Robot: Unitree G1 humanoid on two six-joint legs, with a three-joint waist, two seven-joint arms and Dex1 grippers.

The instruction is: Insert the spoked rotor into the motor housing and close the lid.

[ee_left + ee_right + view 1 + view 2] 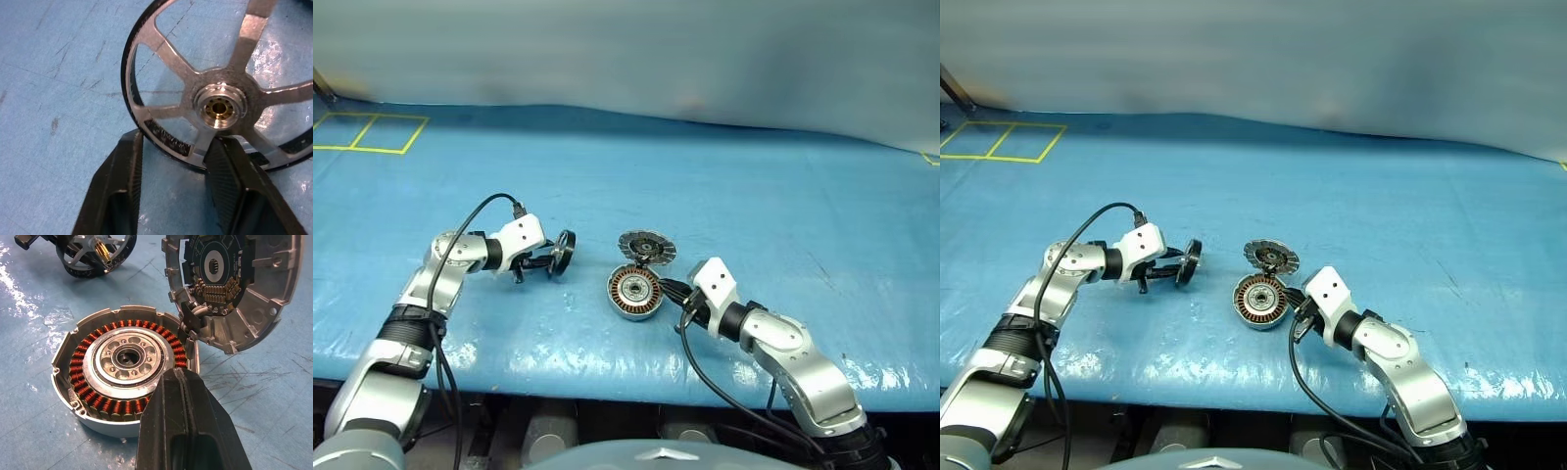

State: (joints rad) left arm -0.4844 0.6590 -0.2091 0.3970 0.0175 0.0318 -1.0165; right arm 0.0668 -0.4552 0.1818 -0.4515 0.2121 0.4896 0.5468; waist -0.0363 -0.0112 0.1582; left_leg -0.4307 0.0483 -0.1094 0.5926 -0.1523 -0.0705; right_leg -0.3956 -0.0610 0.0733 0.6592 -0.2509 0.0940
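Observation:
The spoked rotor [566,255] stands upright on its rim on the blue table, left of the motor housing. My left gripper [552,260] is closing on it. In the left wrist view one finger [122,176] is at the outside of the rim and the other sits inside by a spoke, below the rotor's hub [218,105]. The motor housing [634,292] lies open, its copper windings [93,401] showing around a silver centre. The lid [646,246] tilts up from the housing's far edge, and its inner face [234,284] shows. My right gripper [182,377] is shut, its tips at the housing's near right rim.
The blue cover [754,196] spans the whole table, with wet glossy patches near the front edge [607,364]. Yellow tape squares [372,132] mark the far left corner. Black cables loop from both wrists.

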